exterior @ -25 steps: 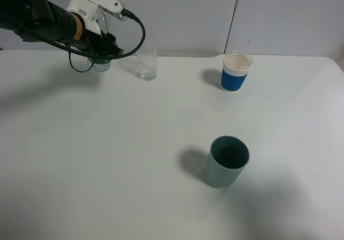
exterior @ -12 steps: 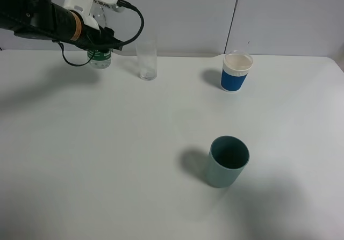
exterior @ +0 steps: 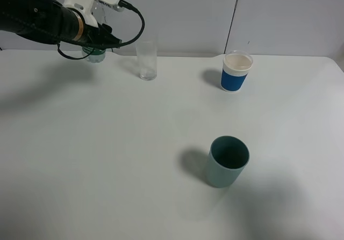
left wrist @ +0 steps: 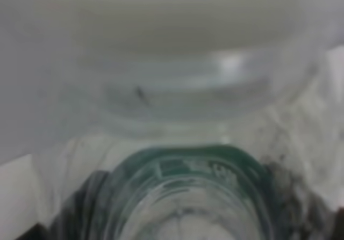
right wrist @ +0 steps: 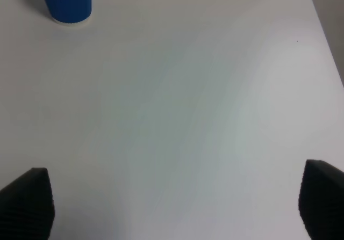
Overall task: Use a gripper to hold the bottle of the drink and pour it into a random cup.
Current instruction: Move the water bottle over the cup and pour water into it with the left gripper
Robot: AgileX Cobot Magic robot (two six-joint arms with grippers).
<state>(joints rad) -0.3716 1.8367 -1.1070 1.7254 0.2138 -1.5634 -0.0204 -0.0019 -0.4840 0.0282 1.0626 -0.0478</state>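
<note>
A small clear bottle (exterior: 94, 53) with a dark green label stands upright at the far left of a white counter (exterior: 134, 159), gripped around its middle by the left tool (exterior: 98, 38). The tool's plates are closed on it, and in the left wrist view the blurred bottle (left wrist: 188, 170) fills the frame. Whether its base is clear of the counter is hard to tell. Just to its right, not touching, stands the tall clear glass cup (exterior: 146, 60). A blue cup (exterior: 236, 71) sits farther right, and a teal cup (exterior: 228, 161) sits nearer the front. The right tool (right wrist: 174, 205) is spread wide and holds nothing. The grasp looks done. Next, the bottle likely needs carrying over the glass and tipping slowly so the neck clears the narrow rim.
</note>
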